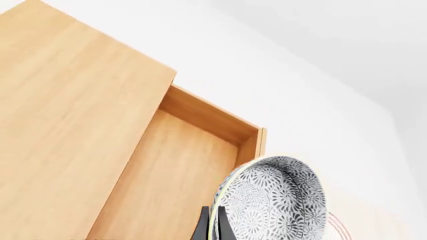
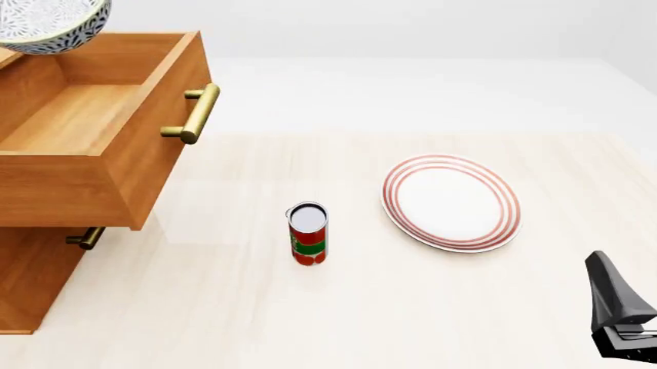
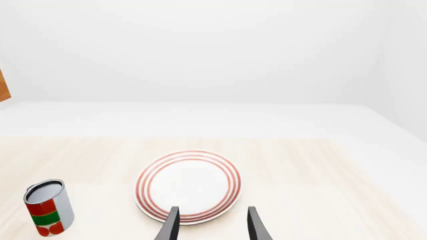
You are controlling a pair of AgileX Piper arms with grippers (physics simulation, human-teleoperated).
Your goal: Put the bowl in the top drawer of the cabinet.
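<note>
Left tool (image 1: 212, 227) clamps the bowl (image 1: 273, 200) rim, held above the open top drawer (image 2: 98, 115); next: lower in, release; right tool (image 3: 212, 225) open, idle near right.

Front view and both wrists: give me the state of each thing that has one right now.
top drawer: pulled open, empty inside
bowl: gripped, tilted, held above the drawer
left gripper: shut on the bowl's rim
right gripper: open, holding nothing
can: upright on the table
plate: flat, bare

The pale wooden table (image 2: 308, 323) carries the cabinet (image 2: 31, 284), a can (image 2: 308, 234) and a red-ringed plate (image 2: 451, 201).
</note>
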